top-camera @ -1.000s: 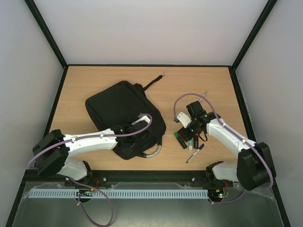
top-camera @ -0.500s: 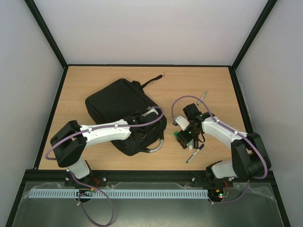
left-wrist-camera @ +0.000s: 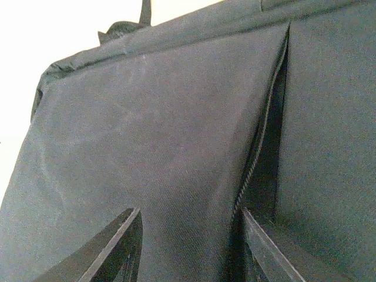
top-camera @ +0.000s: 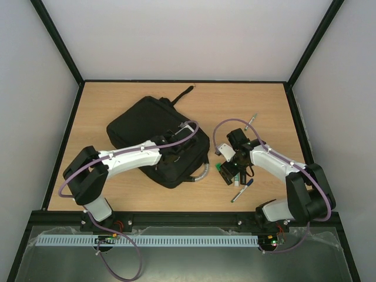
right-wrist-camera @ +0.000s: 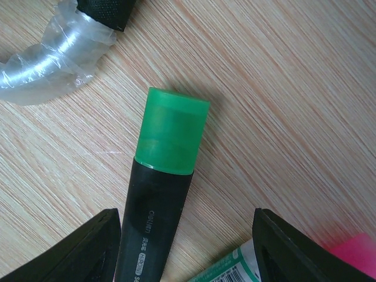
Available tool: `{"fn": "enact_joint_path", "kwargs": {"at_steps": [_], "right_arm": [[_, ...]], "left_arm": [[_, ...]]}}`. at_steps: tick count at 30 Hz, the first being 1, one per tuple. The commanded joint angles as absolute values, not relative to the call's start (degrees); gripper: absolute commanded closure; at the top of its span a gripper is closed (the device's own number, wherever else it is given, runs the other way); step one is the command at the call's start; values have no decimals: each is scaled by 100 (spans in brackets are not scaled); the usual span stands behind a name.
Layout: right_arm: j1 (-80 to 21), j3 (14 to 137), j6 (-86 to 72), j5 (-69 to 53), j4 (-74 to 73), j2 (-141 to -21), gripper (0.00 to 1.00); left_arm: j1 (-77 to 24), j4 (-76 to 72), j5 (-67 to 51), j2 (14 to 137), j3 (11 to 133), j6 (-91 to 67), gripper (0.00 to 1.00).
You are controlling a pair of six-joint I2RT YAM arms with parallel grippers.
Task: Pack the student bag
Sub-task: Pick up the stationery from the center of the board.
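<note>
while the right gripper [right-wrist-camera: 185,232], released, straddles the green-capped marker [right-wrist-camera: 170,138] lying eleven to five o'clock, the student bag [top-camera: 147,126] sits at nine.

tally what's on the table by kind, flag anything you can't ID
Bags: 1, student bag
Markers: 1, green-capped marker
Pens: 1, blue-capped pen
Kind unclear: 3, pink item, green-and-white labelled item, thin grey item
Total: 6

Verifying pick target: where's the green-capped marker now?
In the right wrist view, the green-capped marker lies on the wood table between the open right tool's fingers, near the silver handle.
</note>
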State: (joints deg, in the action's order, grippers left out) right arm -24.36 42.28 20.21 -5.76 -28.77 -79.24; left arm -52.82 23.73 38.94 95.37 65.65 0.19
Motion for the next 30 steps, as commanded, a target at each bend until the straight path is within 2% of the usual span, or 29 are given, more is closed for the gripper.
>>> {"fn": "enact_joint_path", "kwargs": {"at_steps": [1, 8, 13, 22, 27, 30], "right_arm": [[-2462, 4349, 1926, -605, -3045, -7868, 38], [-2468, 4292, 1963, -642, -3120, -7878, 37], [-2474, 4226, 1994, -654, -3138, -7975, 37], [-2600, 4091, 1992, -439, -3111, -8237, 39], [-2709, 4055, 2021, -389, -3136, -8309, 43], [-2733, 4014, 1977, -229, -3073, -8360, 52]], "left_arm": [[-5308, 2832, 4042, 9416, 6263, -219, 52], [-5382, 2848, 4211, 9221, 5813, -436, 51], [-5388, 2679, 4678, 9247, 5840, -412, 68], [-5370, 2533, 4461, 9456, 6555, -140, 97], [-5276, 2406, 4362, 9521, 6694, -107, 97], [-5177, 2325, 4233, 9457, 6627, -184, 97]]}}
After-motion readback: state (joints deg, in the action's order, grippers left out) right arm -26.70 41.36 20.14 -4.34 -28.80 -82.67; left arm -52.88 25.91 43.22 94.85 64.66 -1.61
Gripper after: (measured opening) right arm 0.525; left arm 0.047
